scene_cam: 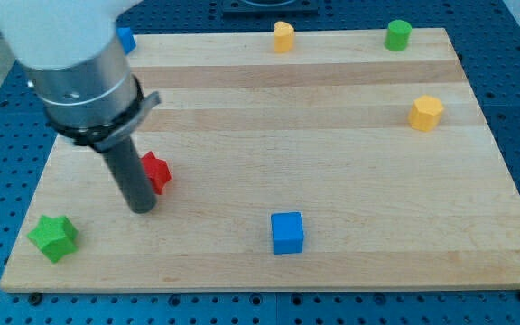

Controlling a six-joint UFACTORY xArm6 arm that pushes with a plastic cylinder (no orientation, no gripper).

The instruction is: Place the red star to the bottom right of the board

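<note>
The red star (157,171) lies on the wooden board (332,162) at the view's left, a little below the middle height. The dark rod comes down from the arm at the top left. My tip (142,208) rests on the board just to the left of and below the red star, touching or nearly touching it. Part of the star's left side is hidden behind the rod.
A green star (53,236) sits at the bottom left. A blue cube (287,232) sits at bottom centre. A yellow block (426,113) is at the right, another yellow block (283,36) and a green cylinder (398,34) along the top edge, a blue block (125,39) at top left.
</note>
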